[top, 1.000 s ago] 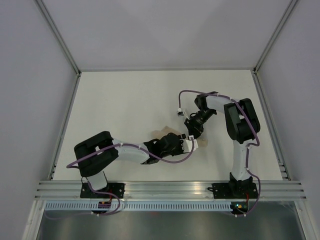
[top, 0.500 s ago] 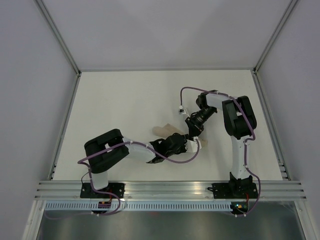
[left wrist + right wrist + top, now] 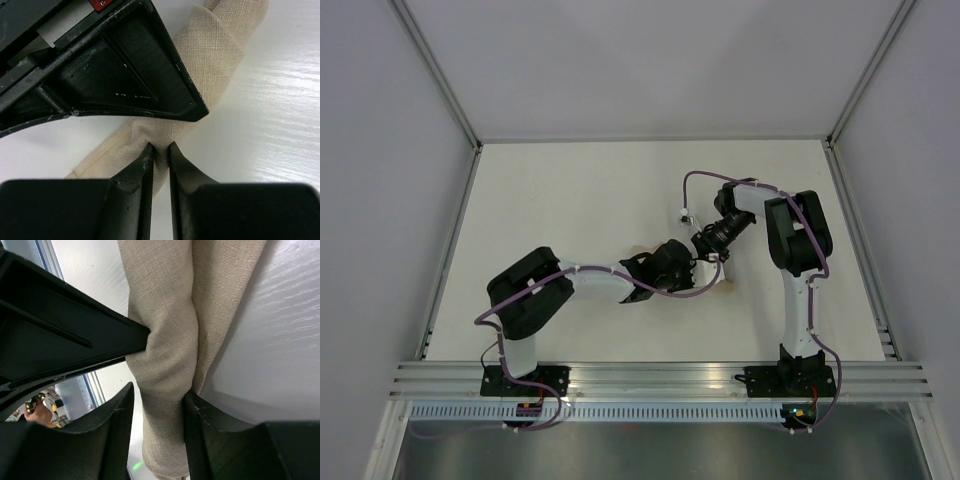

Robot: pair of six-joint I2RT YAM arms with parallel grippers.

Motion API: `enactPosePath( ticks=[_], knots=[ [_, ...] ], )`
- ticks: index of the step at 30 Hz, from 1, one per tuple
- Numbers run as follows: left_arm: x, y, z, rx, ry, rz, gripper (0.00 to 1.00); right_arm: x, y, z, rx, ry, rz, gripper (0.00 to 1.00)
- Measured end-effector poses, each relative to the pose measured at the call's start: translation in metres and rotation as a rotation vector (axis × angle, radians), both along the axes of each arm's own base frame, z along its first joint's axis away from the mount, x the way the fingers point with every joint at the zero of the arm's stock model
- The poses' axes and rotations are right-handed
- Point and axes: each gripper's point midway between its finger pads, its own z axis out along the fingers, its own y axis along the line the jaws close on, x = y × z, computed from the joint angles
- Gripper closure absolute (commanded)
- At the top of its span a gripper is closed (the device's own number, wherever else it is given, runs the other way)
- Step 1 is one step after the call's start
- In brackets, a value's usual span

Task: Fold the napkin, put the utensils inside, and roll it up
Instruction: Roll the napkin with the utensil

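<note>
The beige napkin (image 3: pixel 220 45) lies rolled into a long bundle on the white table. In the top view it is almost hidden under both grippers, with only a bit of tan showing at both ends. My left gripper (image 3: pixel 160 150) is shut, pinching a fold of the napkin's side. My right gripper (image 3: pixel 159 407) is opening around the rolled napkin (image 3: pixel 165 340), whose cloth narrows between the fingers. The two grippers meet at mid-table, left (image 3: pixel 675 262) and right (image 3: pixel 705 247). The right gripper's black finger (image 3: pixel 125 75) fills the top of the left wrist view. The utensils are hidden.
White walls stand on three sides with metal corner posts (image 3: pixel 440 80). An aluminium rail (image 3: pixel 650 378) runs along the near edge. Purple cables (image 3: pixel 705 180) loop off both arms.
My left gripper has barely moved, still on the napkin beside the right gripper. The napkin's left end, visible earlier, is now mostly covered. The right gripper stayed nearly in place.
</note>
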Motion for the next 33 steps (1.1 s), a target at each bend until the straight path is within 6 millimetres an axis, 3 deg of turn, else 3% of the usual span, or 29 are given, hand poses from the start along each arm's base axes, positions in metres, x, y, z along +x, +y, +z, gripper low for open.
enactPosePath(
  ticks=[7,11,17,25,29,33],
  knots=[
    [0.003,-0.005,0.0,-0.016,0.077,-0.045,0.85,0.001,-0.003,0.008,-0.032,-0.002,-0.035,0.37],
    [-0.001,-0.008,-0.005,-0.015,0.145,-0.078,0.84,0.009,-0.008,0.01,-0.063,-0.102,-0.059,0.33],
    [-0.016,-0.008,-0.017,0.0,0.284,-0.124,0.83,0.044,-0.019,0.017,-0.067,-0.321,-0.144,0.3],
    [-0.016,-0.003,-0.017,-0.008,0.372,-0.127,0.82,0.079,-0.037,0.044,-0.05,-0.528,-0.274,0.29],
    [-0.017,-0.001,-0.017,-0.005,0.388,-0.123,0.79,0.079,-0.036,0.044,-0.04,-0.547,-0.263,0.29],
    [-0.018,0.0,-0.017,0.003,0.402,-0.12,0.75,0.065,-0.039,0.036,-0.044,-0.547,-0.253,0.29]
  ],
)
